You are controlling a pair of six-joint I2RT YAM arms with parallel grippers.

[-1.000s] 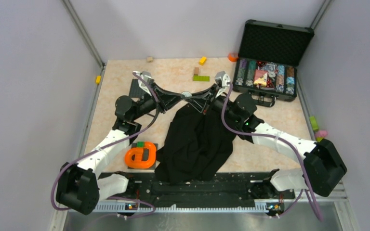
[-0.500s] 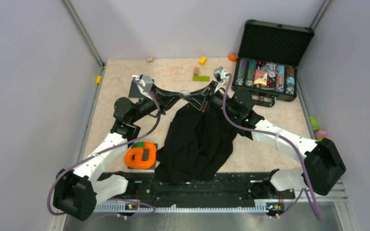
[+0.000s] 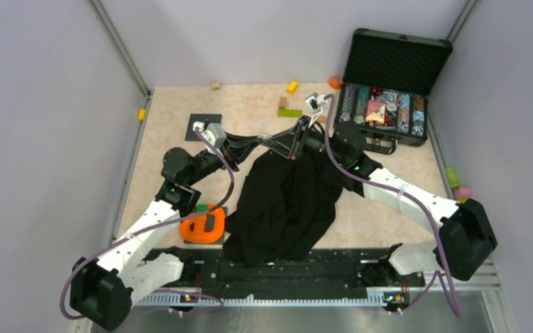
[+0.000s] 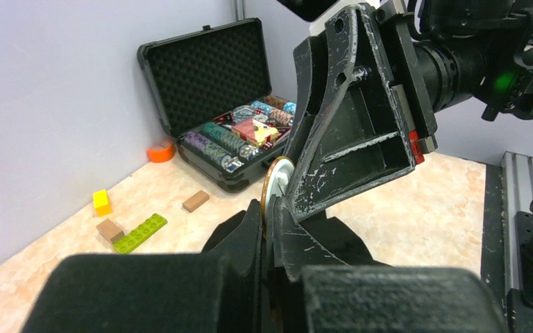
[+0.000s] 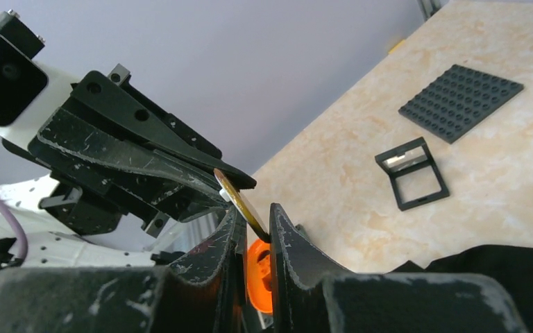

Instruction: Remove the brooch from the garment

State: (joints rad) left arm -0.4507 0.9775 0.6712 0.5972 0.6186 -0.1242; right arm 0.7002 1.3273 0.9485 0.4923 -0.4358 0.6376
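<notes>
The brooch (image 3: pixel 266 137) is a small whitish disc with a gold rim, held in the air above the far end of the black garment (image 3: pixel 284 201). My left gripper (image 3: pixel 262 139) comes in from the left and is shut on it; the left wrist view shows the brooch (image 4: pixel 275 182) edge-on between my left fingers (image 4: pixel 253 222). My right gripper (image 3: pixel 277 142) meets it from the right. In the right wrist view the brooch's (image 5: pixel 239 199) lower edge sits wedged in the narrow gap of my right gripper (image 5: pixel 253 222). The garment (image 4: pixel 375 239) lies on the table below both grippers.
An open black case (image 3: pixel 395 66) with coloured chips stands at the back right. An orange ring-shaped object (image 3: pixel 203 223) lies left of the garment. A black baseplate (image 5: pixel 461 100) and a small black frame (image 5: pixel 413 173) lie at the back left. A green brick (image 3: pixel 290 112) and small blocks lie near the back.
My left wrist has swung nearer and rolled over while its fingers stayed at the brooch. My right wrist has shifted slightly farther back. The brooch stays in about the same place.
</notes>
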